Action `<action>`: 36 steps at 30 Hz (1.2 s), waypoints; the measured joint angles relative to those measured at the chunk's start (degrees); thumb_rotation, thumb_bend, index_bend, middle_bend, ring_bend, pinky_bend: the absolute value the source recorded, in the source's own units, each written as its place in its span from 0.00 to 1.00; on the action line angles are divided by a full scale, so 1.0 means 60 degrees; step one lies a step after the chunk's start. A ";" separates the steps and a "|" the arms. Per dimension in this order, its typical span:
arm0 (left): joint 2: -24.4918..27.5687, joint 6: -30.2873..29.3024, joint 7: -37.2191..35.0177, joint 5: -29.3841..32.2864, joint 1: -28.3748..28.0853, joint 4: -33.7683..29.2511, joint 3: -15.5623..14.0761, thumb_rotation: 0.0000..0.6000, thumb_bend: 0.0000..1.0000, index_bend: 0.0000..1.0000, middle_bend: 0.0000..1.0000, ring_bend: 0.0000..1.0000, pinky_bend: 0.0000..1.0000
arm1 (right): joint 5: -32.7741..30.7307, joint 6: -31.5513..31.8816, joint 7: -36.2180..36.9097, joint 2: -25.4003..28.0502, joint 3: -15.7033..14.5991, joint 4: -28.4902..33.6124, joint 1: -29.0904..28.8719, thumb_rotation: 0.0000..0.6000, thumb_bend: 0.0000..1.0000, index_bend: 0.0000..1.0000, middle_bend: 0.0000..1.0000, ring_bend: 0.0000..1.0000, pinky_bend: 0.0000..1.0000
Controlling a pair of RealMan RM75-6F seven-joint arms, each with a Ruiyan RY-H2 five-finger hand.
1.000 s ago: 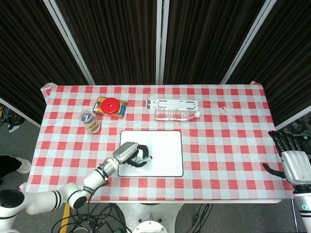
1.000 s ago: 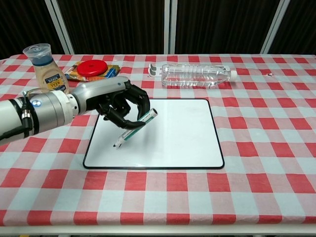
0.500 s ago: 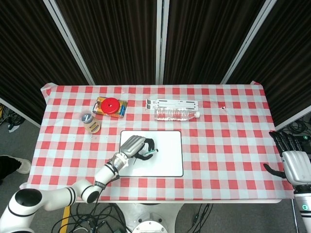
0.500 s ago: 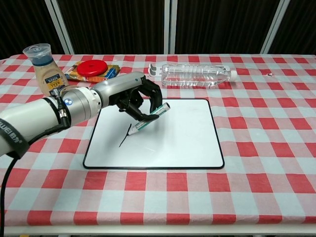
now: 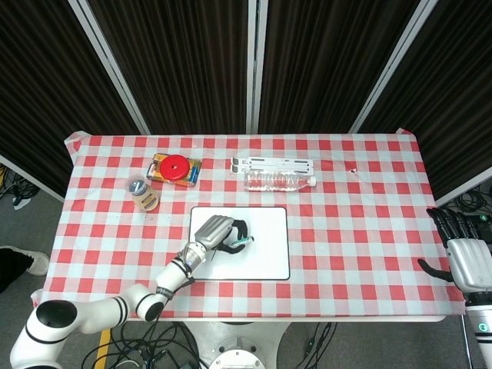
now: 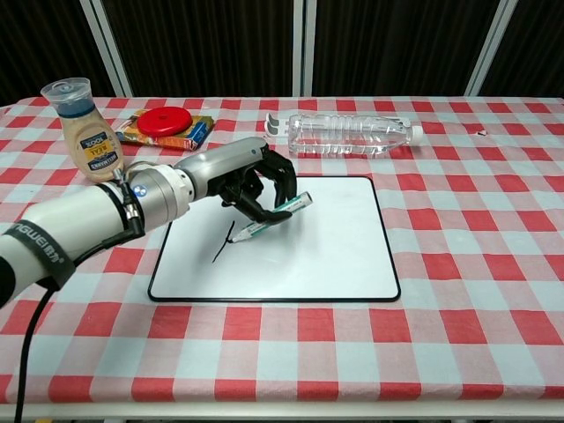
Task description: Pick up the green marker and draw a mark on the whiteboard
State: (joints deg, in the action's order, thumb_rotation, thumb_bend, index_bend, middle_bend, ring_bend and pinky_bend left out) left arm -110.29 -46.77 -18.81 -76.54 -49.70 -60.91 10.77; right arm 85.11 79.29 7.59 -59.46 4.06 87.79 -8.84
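Observation:
The whiteboard [image 6: 317,247] [image 5: 265,254] lies flat at the table's front centre. My left hand [image 6: 251,176] [image 5: 217,231] hovers over its left half and grips the green marker [image 6: 275,218] [image 5: 241,242], which slants with its tip down and to the left, touching the board. A short dark line [image 6: 222,246] runs on the board below and left of the tip. My right hand [image 5: 463,257] hangs off the table's right edge, fingers spread, holding nothing; only the head view shows it.
A clear plastic bottle [image 6: 348,134] lies on its side behind the board, with a white rack [image 5: 273,164] beyond it. A sauce bottle [image 6: 88,132] stands at the back left, next to a red lid on a snack packet [image 6: 165,124].
My left hand carried the marker up and to the right across the board, leaving a short dark line behind the tip. The right hand stayed still.

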 measured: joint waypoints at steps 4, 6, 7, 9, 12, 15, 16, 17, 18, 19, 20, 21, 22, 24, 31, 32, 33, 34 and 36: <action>-0.0373 0.0079 -0.0001 0.0058 -0.0125 0.0148 0.0092 1.00 0.43 0.56 0.56 0.82 0.85 | -0.0022 0.0038 0.0040 0.0052 -0.0022 -0.0020 0.0060 1.00 0.09 0.00 0.09 0.00 0.00; -0.0565 0.0142 0.0008 0.0082 -0.0225 0.0243 0.0153 1.00 0.43 0.56 0.56 0.82 0.85 | -0.0031 0.0067 0.0066 0.0077 -0.0032 -0.0030 0.0095 1.00 0.09 0.00 0.09 0.00 0.00; -0.0695 0.0176 0.0012 0.0087 -0.0304 0.0308 0.0201 1.00 0.43 0.56 0.56 0.82 0.85 | -0.0036 0.0082 0.0079 0.0090 -0.0034 -0.0034 0.0111 1.00 0.09 0.00 0.09 0.00 0.00; -0.0891 0.0210 0.0019 0.0089 -0.0430 0.0403 0.0289 1.00 0.43 0.56 0.56 0.82 0.85 | -0.0059 0.0111 0.0095 0.0123 -0.0034 -0.0043 0.0143 1.00 0.09 0.00 0.09 0.00 0.00; -0.1148 0.0297 0.0037 0.0123 -0.0630 0.0505 0.0445 1.00 0.44 0.56 0.56 0.82 0.85 | -0.0078 0.0153 0.0137 0.0158 -0.0025 -0.0050 0.0178 1.00 0.09 0.00 0.09 0.00 0.00; -0.1263 0.0404 0.0029 0.0223 -0.0824 0.0531 0.0726 1.00 0.44 0.56 0.56 0.82 0.85 | -0.0081 0.0225 0.0204 0.0180 -0.0010 -0.0065 0.0216 1.00 0.09 0.00 0.09 0.00 0.00; -0.1249 0.0402 0.0019 0.0245 -0.0874 0.0482 0.0846 1.00 0.44 0.56 0.56 0.82 0.85 | -0.0078 0.0250 0.0231 0.0184 -0.0004 -0.0072 0.0227 1.00 0.09 0.00 0.09 0.00 0.00; -0.1210 0.0372 0.0015 0.0248 -0.0891 0.0411 0.0911 1.00 0.44 0.56 0.56 0.82 0.85 | -0.0072 0.0274 0.0257 0.0187 0.0002 -0.0081 0.0236 1.00 0.09 0.00 0.09 0.00 0.00; -0.1144 0.0320 0.0018 0.0243 -0.0894 0.0312 0.0955 1.00 0.44 0.56 0.56 0.82 0.85 | -0.0058 0.0296 0.0287 0.0186 0.0007 -0.0098 0.0243 1.00 0.09 0.00 0.09 0.00 0.00; -0.1010 0.0240 0.0032 0.0227 -0.0882 0.0135 0.0997 1.00 0.44 0.55 0.56 0.82 0.85 | -0.0046 0.0304 0.0309 0.0181 0.0010 -0.0114 0.0245 1.00 0.09 0.00 0.09 0.00 0.00; -0.0872 0.0180 0.0056 0.0215 -0.0860 -0.0029 0.1018 1.00 0.44 0.55 0.56 0.82 0.85 | -0.0032 0.0307 0.0331 0.0171 0.0012 -0.0131 0.0243 1.00 0.09 0.00 0.09 0.00 0.00; -0.0703 0.0123 0.0094 0.0205 -0.0827 -0.0215 0.1032 1.00 0.44 0.55 0.56 0.82 0.85 | -0.0008 0.0301 0.0360 0.0153 0.0012 -0.0155 0.0233 1.00 0.09 0.00 0.09 0.00 0.00; -0.0436 0.0052 0.0170 0.0195 -0.0764 -0.0487 0.1037 1.00 0.44 0.55 0.56 0.82 0.85 | 0.0014 0.0294 0.0378 0.0139 0.0010 -0.0167 0.0223 1.00 0.09 0.00 0.09 0.00 0.00; 0.0041 -0.0044 0.0352 0.0189 -0.0631 -0.0910 0.1010 1.00 0.44 0.55 0.56 0.82 0.84 | 0.0071 0.0288 0.0422 0.0100 0.0003 -0.0197 0.0203 1.00 0.09 0.00 0.09 0.00 0.00; 0.2292 -0.0307 0.2168 0.0427 0.0209 -0.2403 0.0365 1.00 0.44 0.54 0.55 0.81 0.82 | 0.0279 0.0335 0.0514 -0.0025 -0.0035 -0.0283 0.0160 1.00 0.09 0.00 0.09 0.00 0.00; 0.2550 -0.0309 0.2473 0.0504 0.0311 -0.2549 0.0239 1.00 0.44 0.54 0.55 0.81 0.81 | 0.0308 0.0344 0.0513 -0.0039 -0.0043 -0.0286 0.0156 1.00 0.09 0.00 0.09 0.00 0.00; 0.2779 -0.0314 0.2784 0.0580 0.0407 -0.2675 0.0112 1.00 0.44 0.54 0.55 0.81 0.81 | 0.0346 0.0352 0.0509 -0.0059 -0.0054 -0.0286 0.0150 1.00 0.09 0.00 0.09 0.00 0.00; 0.3005 -0.0330 0.3216 0.0676 0.0521 -0.2806 -0.0058 1.00 0.44 0.54 0.55 0.81 0.80 | 0.0371 0.0358 0.0506 -0.0074 -0.0062 -0.0284 0.0145 1.00 0.09 0.00 0.09 0.00 0.00; 0.3240 -0.0371 0.3901 0.0829 0.0682 -0.2955 -0.0314 1.00 0.44 0.54 0.55 0.80 0.79 | 0.0410 0.0375 0.0495 -0.0099 -0.0079 -0.0269 0.0141 1.00 0.09 0.00 0.09 0.00 0.00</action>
State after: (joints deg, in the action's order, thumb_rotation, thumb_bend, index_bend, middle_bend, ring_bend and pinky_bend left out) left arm -90.85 -49.00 4.60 -71.57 -45.61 -78.64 8.88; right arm 87.57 81.54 10.56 -60.06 3.59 86.17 -7.99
